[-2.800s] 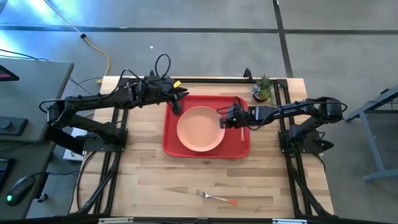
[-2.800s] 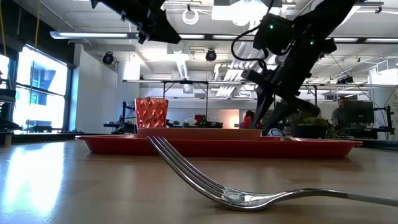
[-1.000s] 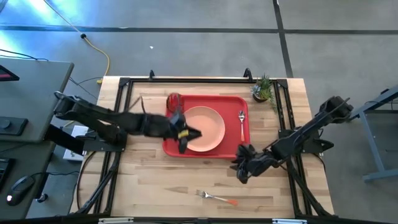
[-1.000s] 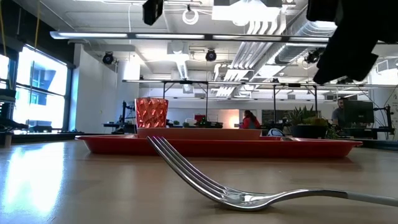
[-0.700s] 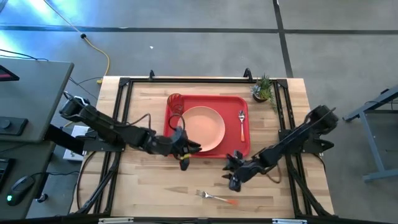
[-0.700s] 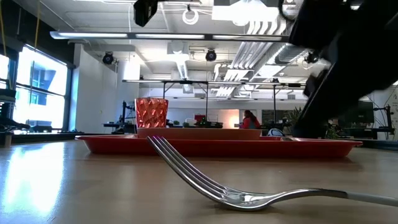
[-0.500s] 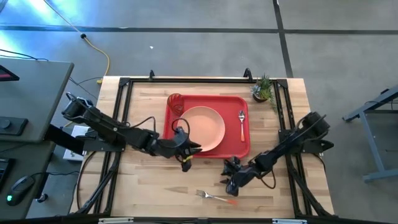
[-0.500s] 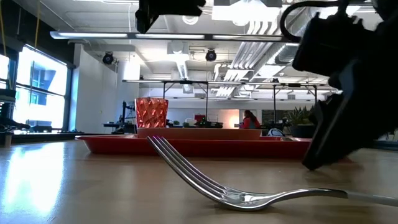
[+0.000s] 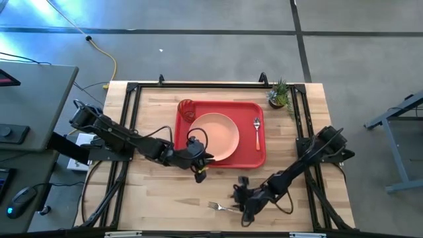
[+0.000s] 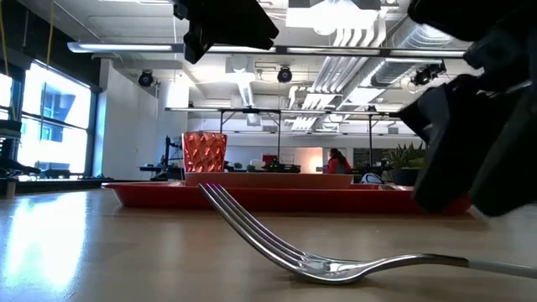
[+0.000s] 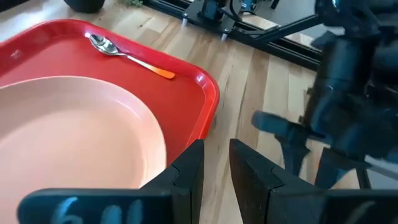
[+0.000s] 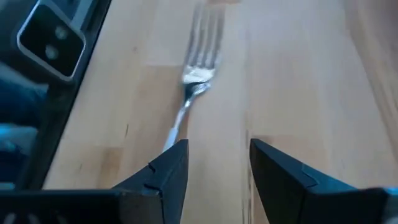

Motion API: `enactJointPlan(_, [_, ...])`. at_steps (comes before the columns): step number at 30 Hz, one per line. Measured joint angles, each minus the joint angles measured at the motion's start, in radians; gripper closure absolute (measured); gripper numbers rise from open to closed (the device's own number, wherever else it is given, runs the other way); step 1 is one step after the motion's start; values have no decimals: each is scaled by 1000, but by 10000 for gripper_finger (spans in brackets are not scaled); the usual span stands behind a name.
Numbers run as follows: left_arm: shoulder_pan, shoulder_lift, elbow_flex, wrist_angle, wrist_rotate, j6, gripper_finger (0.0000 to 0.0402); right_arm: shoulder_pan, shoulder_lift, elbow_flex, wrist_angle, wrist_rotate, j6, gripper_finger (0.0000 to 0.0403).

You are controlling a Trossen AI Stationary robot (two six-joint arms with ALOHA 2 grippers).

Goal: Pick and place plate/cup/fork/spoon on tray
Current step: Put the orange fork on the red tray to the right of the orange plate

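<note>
The red tray holds the peach-pink plate, the red-orange cup at its far left corner, and the spoon along its right side. The fork lies on the wood near the table's near edge, with its tines toward the left. My right gripper is open just above the fork's handle, which runs toward the gap between its fingers. My left gripper hangs over the tray's near edge, empty, its fingers a narrow gap apart.
A small potted plant stands at the far right corner. Black frame rails run along the table's left and right sides. Bare wood lies between the tray and the near edge. People show far back in the room in the low view.
My right gripper has gone from over the tray's right side almost straight toward the near edge, coming down over the fork's handle. My left gripper has come from the cup at the tray's far left corner toward the near edge. The fork has stayed where it was.
</note>
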Motion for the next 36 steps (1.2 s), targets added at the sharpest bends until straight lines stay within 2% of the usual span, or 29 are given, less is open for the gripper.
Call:
enactJointPlan(3, [0, -6, 1, 9, 24, -48, 337, 14, 40, 45, -23, 14, -36, 241])
enactJointPlan(11, [-33, -6, 1, -9, 89, -83, 337, 21, 81, 72, -34, -18, 49, 241])
enactJointPlan(16, [-61, -6, 1, -18, 88, -93, 337, 20, 74, 72, -44, -29, 21, 241])
enactJointPlan(22, [-76, -6, 1, -18, 57, -111, 337, 10, 20, 70, -45, 8, -53, 241])
enactJointPlan(29, [-66, -6, 1, -16, 53, -67, 337, 16, 24, 70, -8, -40, -206, 241])
enactJointPlan(36, [-65, -6, 1, -18, 51, -50, 337, 14, 52, 70, -143, -31, -180, 242])
